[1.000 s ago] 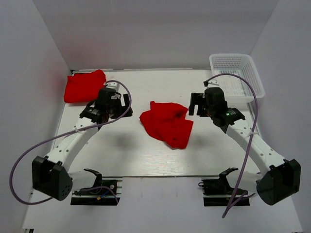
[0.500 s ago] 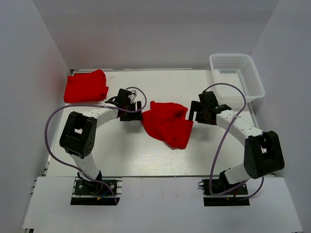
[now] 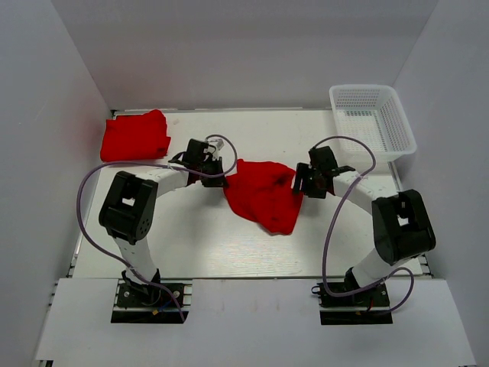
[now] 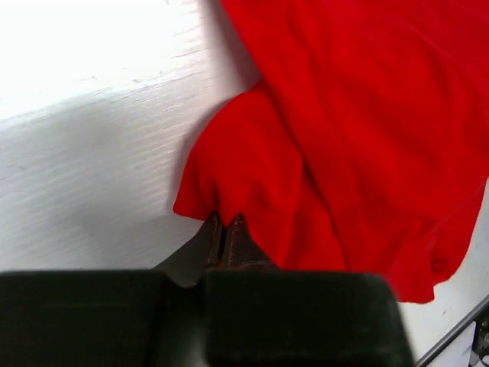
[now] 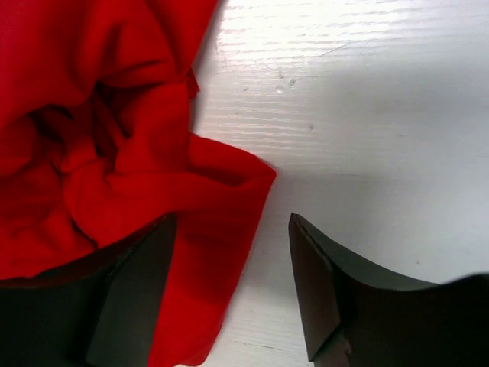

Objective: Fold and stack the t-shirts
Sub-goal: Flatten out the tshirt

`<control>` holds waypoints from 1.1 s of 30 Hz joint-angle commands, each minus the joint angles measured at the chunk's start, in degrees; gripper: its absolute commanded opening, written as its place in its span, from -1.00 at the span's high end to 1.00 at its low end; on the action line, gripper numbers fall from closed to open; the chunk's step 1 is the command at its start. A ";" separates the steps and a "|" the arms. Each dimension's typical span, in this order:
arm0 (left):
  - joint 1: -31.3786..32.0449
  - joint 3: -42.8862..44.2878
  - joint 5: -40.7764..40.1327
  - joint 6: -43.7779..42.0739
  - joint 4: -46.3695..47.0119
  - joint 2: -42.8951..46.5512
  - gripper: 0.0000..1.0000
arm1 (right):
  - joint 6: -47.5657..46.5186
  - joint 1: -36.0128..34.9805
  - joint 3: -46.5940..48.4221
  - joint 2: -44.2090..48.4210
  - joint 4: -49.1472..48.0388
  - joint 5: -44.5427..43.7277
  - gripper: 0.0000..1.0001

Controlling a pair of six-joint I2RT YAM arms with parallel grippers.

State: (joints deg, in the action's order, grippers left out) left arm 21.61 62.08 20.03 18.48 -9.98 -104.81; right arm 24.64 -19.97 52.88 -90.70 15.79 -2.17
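A crumpled red t-shirt (image 3: pixel 263 195) lies in the middle of the white table (image 3: pixel 191 237). A second red t-shirt (image 3: pixel 134 136) rests folded at the back left corner. My left gripper (image 3: pixel 219 177) is low at the crumpled shirt's left edge; in the left wrist view its fingertips (image 4: pixel 225 223) are shut on a fold of the red cloth (image 4: pixel 344 138). My right gripper (image 3: pixel 300 182) is at the shirt's right edge. In the right wrist view it (image 5: pixel 233 229) stands open, with a flap of the t-shirt (image 5: pixel 99 138) lying between the jaws beside the left finger.
A white mesh basket (image 3: pixel 363 88) stands at the back right corner. White walls close in the table at the back and both sides. Purple cables loop over both arms.
Both arms came down and inward to the crumpled shirt's two edges. The left gripper went from open to shut on the cloth. The right gripper's jaws have narrowed a little.
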 commanded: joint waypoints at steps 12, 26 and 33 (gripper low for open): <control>0.37 -4.43 4.49 2.53 9.88 13.39 1.00 | -3.54 0.28 0.82 -1.51 -6.91 6.04 1.00; 0.37 5.58 -12.81 -1.96 12.00 46.70 1.00 | -13.83 0.28 17.51 32.85 -1.99 -3.09 1.00; 0.37 9.54 -18.19 -6.08 10.86 57.27 1.00 | -16.82 0.28 24.02 43.14 -4.46 -1.43 1.00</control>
State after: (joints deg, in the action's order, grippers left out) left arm 22.02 69.04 6.42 15.25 1.76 -48.42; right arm 10.68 -19.88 74.67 -48.03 11.88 -2.39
